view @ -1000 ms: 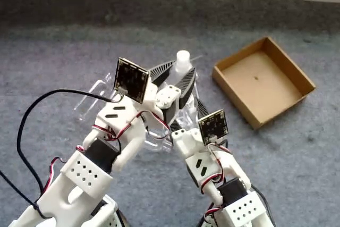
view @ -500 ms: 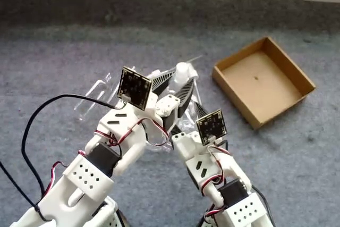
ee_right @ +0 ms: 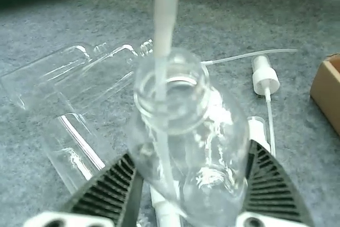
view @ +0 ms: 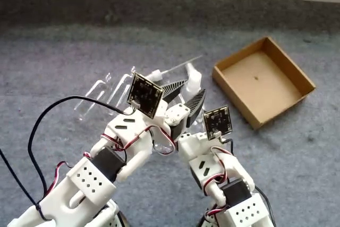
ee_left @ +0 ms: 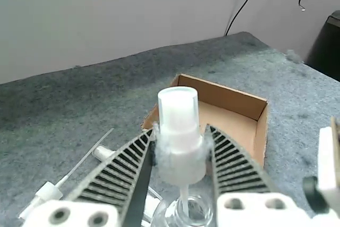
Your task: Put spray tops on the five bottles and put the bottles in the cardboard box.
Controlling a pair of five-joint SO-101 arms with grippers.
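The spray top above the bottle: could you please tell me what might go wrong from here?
1. The spray top in the left gripper hangs above the bottle, its tube seemingly off-centre in the neck; lowered so, it could catch the rim.
2. The right gripper holds the smooth clear body; downward pressure might make it slip.

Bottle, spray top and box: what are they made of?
The bottle looks like clear, shiny plastic, or maybe glass: you can see right through it, and light glints on it. The spray top looks like smooth white plastic. The box looks like dull brown cardboard with thin folded walls.
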